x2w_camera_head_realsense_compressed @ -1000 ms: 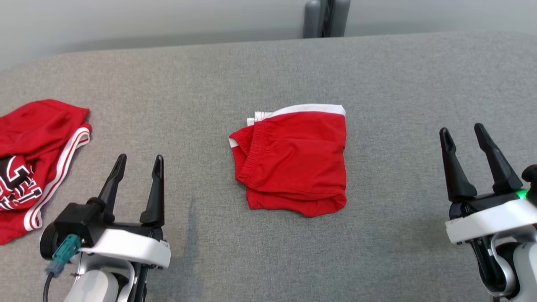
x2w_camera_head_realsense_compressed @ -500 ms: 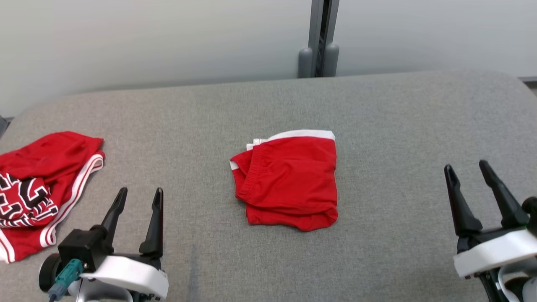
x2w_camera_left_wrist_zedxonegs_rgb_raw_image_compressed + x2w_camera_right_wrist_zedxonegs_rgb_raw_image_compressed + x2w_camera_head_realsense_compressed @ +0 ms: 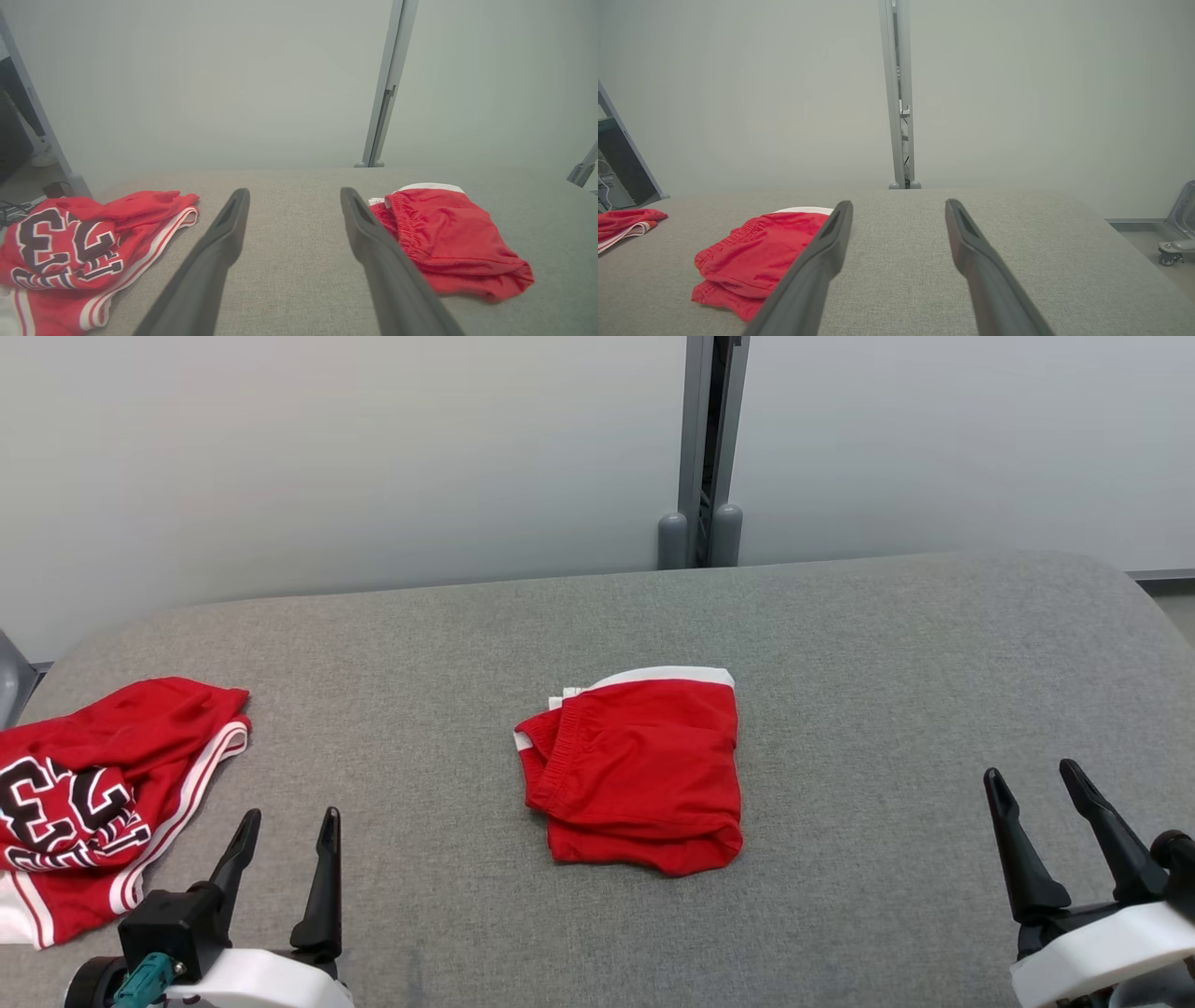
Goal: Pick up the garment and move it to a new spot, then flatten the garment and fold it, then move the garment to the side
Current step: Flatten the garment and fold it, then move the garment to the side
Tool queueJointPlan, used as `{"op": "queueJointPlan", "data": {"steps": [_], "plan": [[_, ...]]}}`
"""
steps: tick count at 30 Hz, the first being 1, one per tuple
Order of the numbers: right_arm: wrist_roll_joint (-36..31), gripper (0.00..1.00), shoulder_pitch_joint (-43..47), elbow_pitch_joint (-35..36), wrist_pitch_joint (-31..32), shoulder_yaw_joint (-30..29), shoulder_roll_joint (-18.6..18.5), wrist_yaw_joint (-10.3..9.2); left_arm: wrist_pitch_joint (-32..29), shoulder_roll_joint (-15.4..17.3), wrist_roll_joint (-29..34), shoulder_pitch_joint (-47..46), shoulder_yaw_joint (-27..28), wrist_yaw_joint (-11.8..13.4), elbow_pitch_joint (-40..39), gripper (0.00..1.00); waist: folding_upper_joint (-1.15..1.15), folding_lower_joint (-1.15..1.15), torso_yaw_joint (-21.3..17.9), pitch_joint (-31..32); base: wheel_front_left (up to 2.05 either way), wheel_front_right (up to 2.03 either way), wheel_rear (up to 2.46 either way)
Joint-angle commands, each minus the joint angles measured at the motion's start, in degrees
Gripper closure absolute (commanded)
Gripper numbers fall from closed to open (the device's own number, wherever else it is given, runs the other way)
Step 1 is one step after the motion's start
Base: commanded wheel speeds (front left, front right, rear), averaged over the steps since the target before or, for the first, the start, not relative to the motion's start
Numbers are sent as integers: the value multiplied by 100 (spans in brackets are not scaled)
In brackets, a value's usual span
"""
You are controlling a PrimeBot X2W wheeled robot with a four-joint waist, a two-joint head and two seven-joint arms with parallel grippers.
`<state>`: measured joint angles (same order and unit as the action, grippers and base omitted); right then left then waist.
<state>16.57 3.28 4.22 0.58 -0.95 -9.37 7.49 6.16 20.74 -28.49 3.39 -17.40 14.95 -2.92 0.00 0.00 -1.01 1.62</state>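
- At centre frame in the head view, the folded red garment [image 3: 639, 770] lies on the grey table [image 3: 840, 644], a compact bundle with white trim [image 3: 667, 677] along its top edge.
- By my reading, the pick-up, flattening and fold are done. What's left is shifting the bundle to the side.
- I have my left gripper [image 3: 289, 814] at lower left and my right gripper [image 3: 1030, 771] at lower right, both with fingers spread, empty and well apart from the bundle.
- A numbered red garment [image 3: 103, 793] sits crumpled at the left edge. I can't tell whether it belongs to this job.
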Motion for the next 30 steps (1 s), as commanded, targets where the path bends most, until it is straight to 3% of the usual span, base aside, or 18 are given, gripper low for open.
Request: {"op": "queueJointPlan", "data": {"steps": [1,30], "plan": [[-60,0,72,35,33,-25,-5,0,21,34,6,72,35,31,-5,0,0,0,-1,14,0,0,0],[-178,0,154,108,186,-187,97,0,-45,242,47,40,89,222,-198,0,0,0,22,-21,0,0,0]]}}
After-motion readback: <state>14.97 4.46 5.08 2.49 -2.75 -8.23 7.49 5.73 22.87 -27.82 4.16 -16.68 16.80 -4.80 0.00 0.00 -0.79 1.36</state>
